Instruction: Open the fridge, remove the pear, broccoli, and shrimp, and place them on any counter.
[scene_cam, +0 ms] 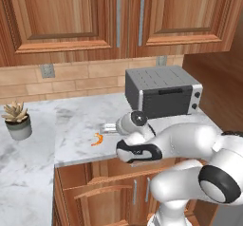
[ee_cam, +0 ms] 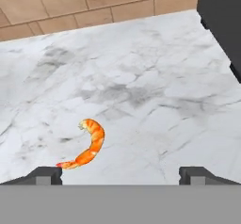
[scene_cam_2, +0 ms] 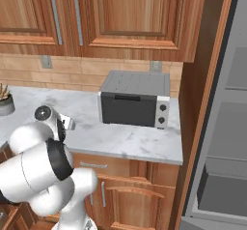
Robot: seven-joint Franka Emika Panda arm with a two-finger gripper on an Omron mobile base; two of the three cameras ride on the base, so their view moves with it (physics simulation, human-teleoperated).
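Since the shrimp (ee_cam: pixel 87 145) lies flat on the white marble worktop (ee_cam: pixel 141 77) in the lower left of the hand view, free of both fingertips, it appears not yet picked up — the end effector (ee_cam: pixel 120 173) stands wide apart, empty. At the right edge of the right base view the fridge (scene_cam_2: pixel 226 127) gapes open. No writing is legible.

A curved orange shrimp with a paler inner edge (ee_cam: pixel 88 145) lies on the white, grey-veined marble counter (ee_cam: pixel 141 91); the boxy toaster oven (scene_cam: pixel 163 91) is grey with a dark door.
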